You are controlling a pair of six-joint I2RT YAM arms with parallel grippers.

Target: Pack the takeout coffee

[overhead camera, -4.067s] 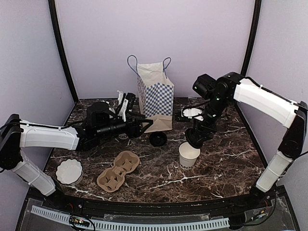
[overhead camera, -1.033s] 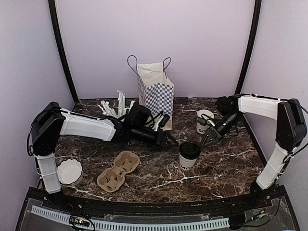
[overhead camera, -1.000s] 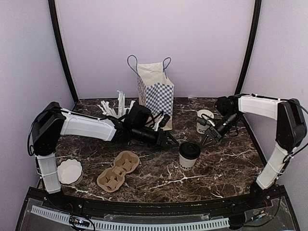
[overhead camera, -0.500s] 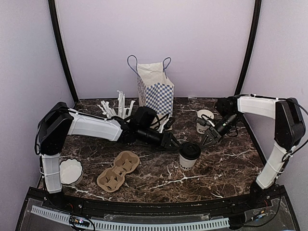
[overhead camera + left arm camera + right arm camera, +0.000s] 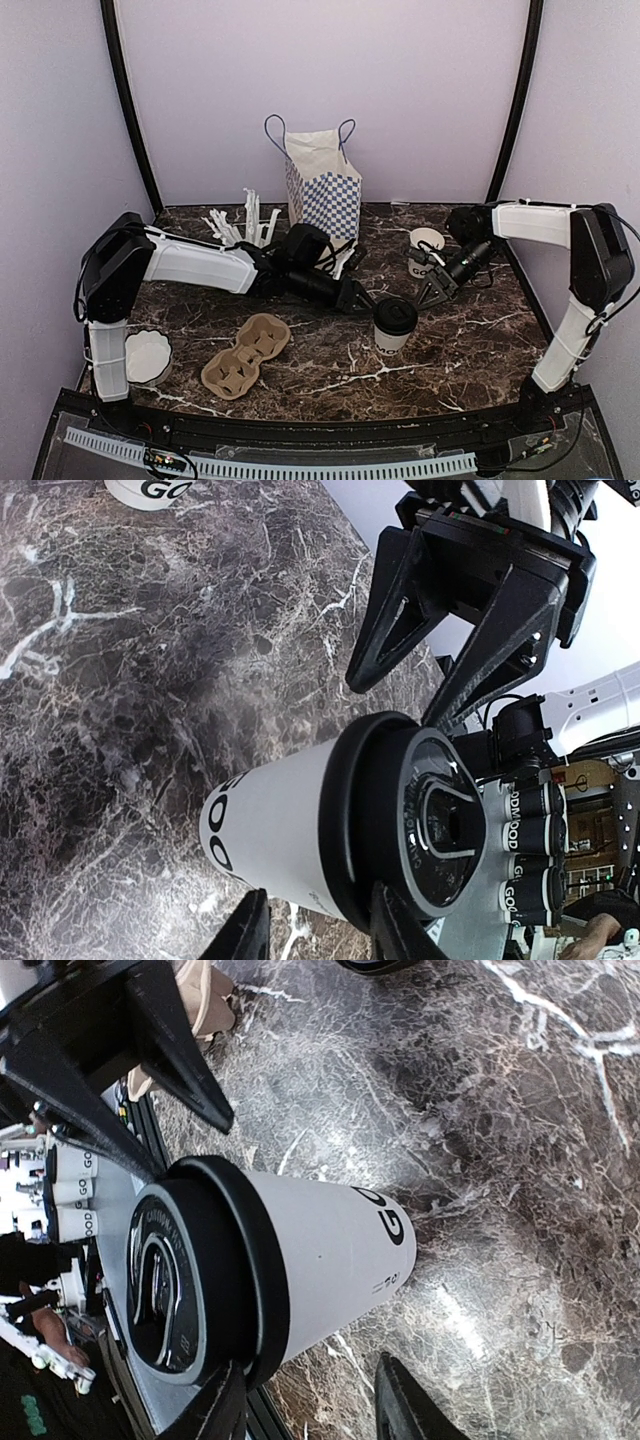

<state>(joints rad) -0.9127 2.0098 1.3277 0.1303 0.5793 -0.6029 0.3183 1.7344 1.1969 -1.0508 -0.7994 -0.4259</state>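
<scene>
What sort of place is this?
Probably a robot test booth: plain purple walls enclose a marble-look table set with a lidded coffee cup, checked paper bag and pulp cup carrier.

Left wrist view: a white cup (image 5: 160, 488) is cut off at the top edge, only the letters "GO" showing. Right wrist view: a dark rounded shape (image 5: 378, 964) at the top edge, too clipped to identify.

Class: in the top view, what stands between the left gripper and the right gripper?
A lidded white paper cup stands between the left gripper and the right gripper. Each wrist view confirms it, showing the other arm's open jaws beyond the cup.
</scene>
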